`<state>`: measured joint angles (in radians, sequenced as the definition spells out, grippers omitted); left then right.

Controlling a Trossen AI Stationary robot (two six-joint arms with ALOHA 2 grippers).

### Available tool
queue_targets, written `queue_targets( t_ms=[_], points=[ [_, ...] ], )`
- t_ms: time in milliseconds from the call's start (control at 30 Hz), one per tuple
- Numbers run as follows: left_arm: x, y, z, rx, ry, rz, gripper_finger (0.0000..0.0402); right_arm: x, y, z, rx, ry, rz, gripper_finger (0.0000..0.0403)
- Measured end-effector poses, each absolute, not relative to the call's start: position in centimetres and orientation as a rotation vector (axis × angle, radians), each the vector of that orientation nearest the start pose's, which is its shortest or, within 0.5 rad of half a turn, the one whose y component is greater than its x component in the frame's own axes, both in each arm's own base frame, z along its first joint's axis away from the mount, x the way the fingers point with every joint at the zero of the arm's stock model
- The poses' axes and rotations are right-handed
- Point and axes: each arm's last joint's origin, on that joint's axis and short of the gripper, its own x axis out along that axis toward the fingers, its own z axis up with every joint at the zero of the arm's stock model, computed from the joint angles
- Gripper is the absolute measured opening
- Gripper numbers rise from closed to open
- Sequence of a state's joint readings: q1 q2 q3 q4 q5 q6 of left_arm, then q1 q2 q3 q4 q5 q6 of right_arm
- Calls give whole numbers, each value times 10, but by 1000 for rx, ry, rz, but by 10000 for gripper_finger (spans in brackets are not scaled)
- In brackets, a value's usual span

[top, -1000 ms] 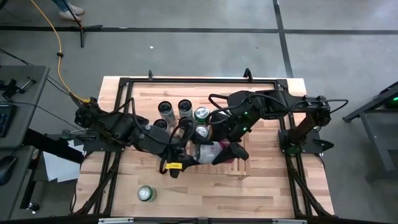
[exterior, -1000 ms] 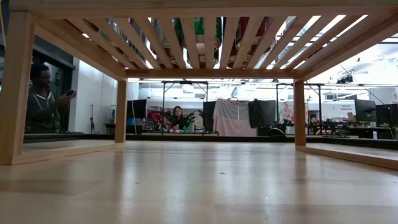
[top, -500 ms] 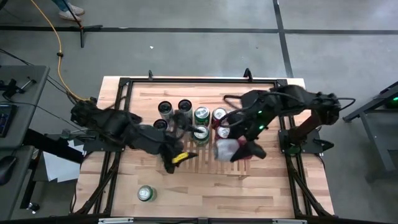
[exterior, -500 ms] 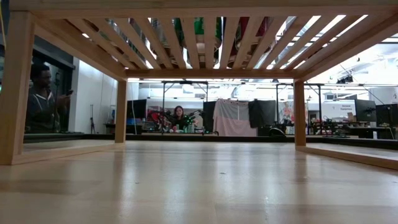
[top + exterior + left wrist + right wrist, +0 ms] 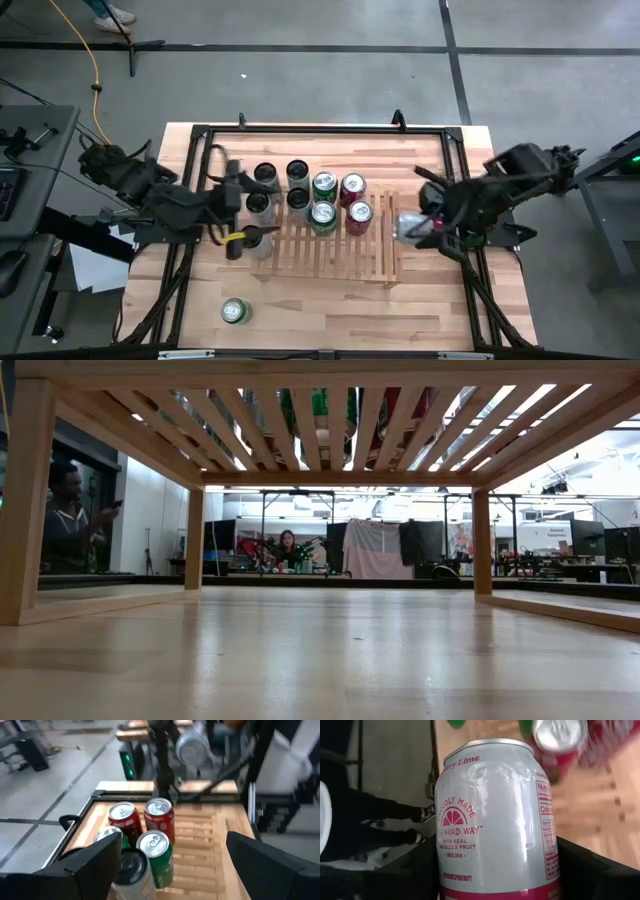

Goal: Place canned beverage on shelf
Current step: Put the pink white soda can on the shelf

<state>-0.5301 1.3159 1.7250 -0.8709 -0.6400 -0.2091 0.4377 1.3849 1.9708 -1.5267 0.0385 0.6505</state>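
Right gripper (image 5: 415, 228) clamps a white-and-pink can (image 5: 495, 815) sideways, just off the shelf's (image 5: 345, 255) right edge, likely for reorienting. Left gripper (image 5: 240, 240) hangs wide open, empty, at the shelf's left edge.

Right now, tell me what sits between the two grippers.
In the high view, the shelf with its cluster of cans lies between the open left gripper and the right gripper, which holds a white can.

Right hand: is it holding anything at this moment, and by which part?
Yes. The right hand holds a white and pink can by its side wall, one finger on each side of the body. The left hand is open and holds nothing.
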Motion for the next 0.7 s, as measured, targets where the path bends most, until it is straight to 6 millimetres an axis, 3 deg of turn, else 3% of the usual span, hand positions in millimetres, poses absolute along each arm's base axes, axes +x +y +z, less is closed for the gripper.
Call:
queue_targets(
  t_ms=[100, 200, 367, 533, 700],
  points=[
    [196, -105, 457, -31, 282, 187, 349, 161, 85, 441, 430, 1027, -19, 280],
    [180, -106, 444, -106, 195, 226, 349, 148, 88, 403, 533, 942, -40, 280],
    [163, -109, 439, -213, 65, 274, 349, 141, 86, 347, 609, 551, -57, 280],
    [159, -113, 443, -242, 0, 314, 349, 145, 78, 307, 490, 115, -184, 280],
    [160, -114, 449, -297, -45, 316, 349, 147, 74, 266, 420, -86, -219, 280]
  ],
)
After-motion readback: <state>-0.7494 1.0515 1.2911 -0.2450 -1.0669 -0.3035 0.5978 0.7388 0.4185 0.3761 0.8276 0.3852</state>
